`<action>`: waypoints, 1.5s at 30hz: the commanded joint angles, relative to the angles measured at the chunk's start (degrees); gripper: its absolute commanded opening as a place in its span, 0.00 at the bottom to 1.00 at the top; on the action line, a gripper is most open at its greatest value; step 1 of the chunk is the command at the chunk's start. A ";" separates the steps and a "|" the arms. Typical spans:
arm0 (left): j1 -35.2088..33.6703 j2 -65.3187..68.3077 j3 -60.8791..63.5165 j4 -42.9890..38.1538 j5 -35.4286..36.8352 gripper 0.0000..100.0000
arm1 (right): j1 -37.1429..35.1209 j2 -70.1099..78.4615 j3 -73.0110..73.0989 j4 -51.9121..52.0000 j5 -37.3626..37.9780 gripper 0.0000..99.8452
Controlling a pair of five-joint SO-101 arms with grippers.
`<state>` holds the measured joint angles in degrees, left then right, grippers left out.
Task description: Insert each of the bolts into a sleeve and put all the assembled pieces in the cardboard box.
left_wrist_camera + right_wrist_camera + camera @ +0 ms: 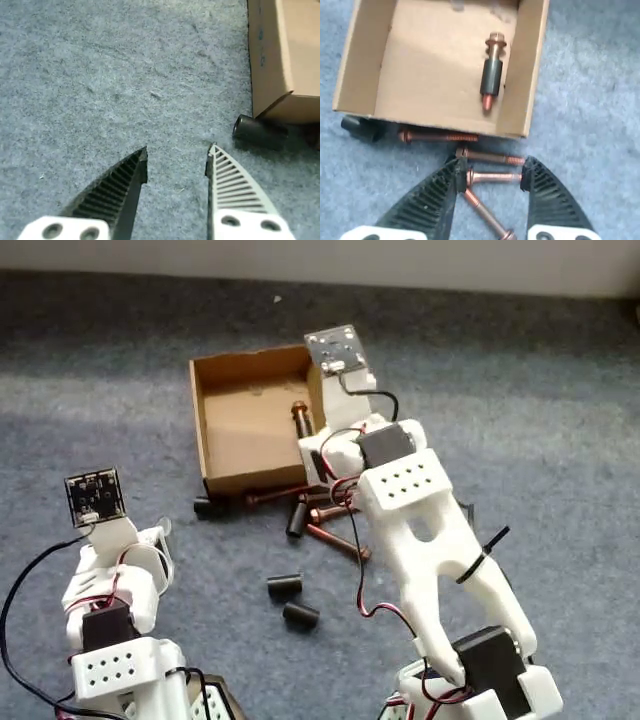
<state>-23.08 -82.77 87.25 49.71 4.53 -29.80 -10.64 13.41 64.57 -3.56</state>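
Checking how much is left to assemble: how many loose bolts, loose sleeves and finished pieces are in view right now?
Assembled pieces: 1, inside the cardboard box
Loose bolts: 4
Loose sleeves: 4
Total: 9

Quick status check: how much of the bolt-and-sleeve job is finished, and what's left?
Done: one assembled piece lies in the cardboard box.
In hand: nothing is gripped. The right gripper is open well above the loose bolts. The left gripper is open over the carpet, near a sleeve.
Left: four bolts and four sleeves lie loose outside the box, none joined yet.
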 commanded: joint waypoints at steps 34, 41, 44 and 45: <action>-0.66 -0.48 -0.31 -0.79 -0.53 0.21 | -10.68 25.10 -3.30 -10.24 -24.35 0.13; -0.66 -0.48 -0.31 -0.79 -0.53 0.21 | -12.70 25.45 -3.47 -10.95 -24.35 0.11; -0.66 -0.48 -0.31 -0.79 -0.53 0.21 | -12.88 27.56 -3.47 -12.00 -24.35 0.11; -0.66 -0.48 -0.31 -0.79 -0.53 0.21 | -12.62 28.35 -3.56 -12.00 -24.35 0.11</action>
<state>-23.08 -82.77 87.25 49.71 4.53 -40.97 15.47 12.35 55.52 -27.38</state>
